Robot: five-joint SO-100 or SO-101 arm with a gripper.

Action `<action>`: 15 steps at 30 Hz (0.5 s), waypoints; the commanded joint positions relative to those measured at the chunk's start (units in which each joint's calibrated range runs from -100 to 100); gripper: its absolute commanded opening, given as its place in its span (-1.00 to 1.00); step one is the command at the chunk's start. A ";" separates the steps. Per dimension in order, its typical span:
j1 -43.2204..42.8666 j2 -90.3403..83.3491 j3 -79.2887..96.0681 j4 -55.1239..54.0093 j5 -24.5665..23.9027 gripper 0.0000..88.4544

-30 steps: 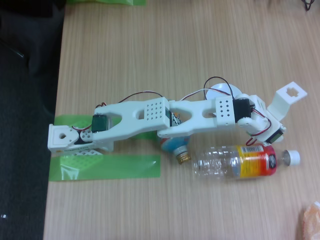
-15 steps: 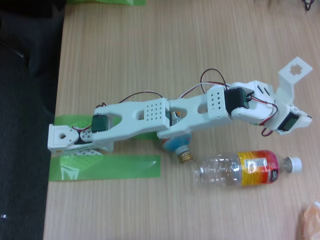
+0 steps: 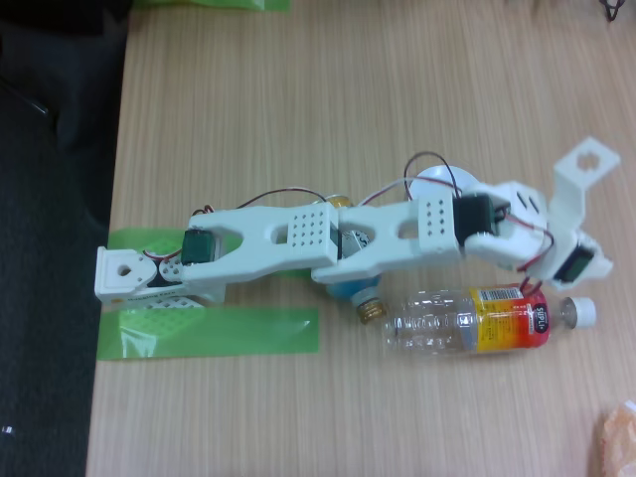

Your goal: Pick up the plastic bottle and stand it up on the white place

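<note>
A light wood-grain desk (image 3: 328, 89) takes up most of the fixed view, with a dark strip of floor seen along the left edge. A white arm (image 3: 328, 238) is stretched across the middle of the frame from its base at the left, which is set on green tape (image 3: 209, 333), out toward the right edge. The plastic bottle (image 3: 467, 320) is laid on its side in the lower right of the frame, just below the arm's far end, with its clear ribbed base turned left, its orange, red and yellow label band toward the right and its white cap at the far right. The claw (image 3: 542, 288) is seen at the right end of the arm, above the neck and cap of the bottle; how far it is opened cannot be told from this angle, and nothing can be made out as held in it. A blue can-bottle (image 3: 354, 295) with a gold neck is seen partly covered by the arm's middle section, its neck pointed toward the lower right and lying just beside the plastic bottle's base. The white place (image 3: 440, 183) is glimpsed as a round white rim above the arm, right of centre, mostly covered by the forearm and well apart from the plastic bottle. A scrap of orange material is seen at the lower right corner.
</note>
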 commanded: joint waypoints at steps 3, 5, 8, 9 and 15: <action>2.11 0.75 1.10 -6.10 2.34 -0.96; 2.70 1.42 0.56 -10.31 4.86 -0.96; 3.14 2.09 0.38 -18.29 8.53 -0.96; 3.14 2.09 0.38 -20.78 10.00 -0.96; 2.70 1.92 0.38 -27.56 19.19 -0.96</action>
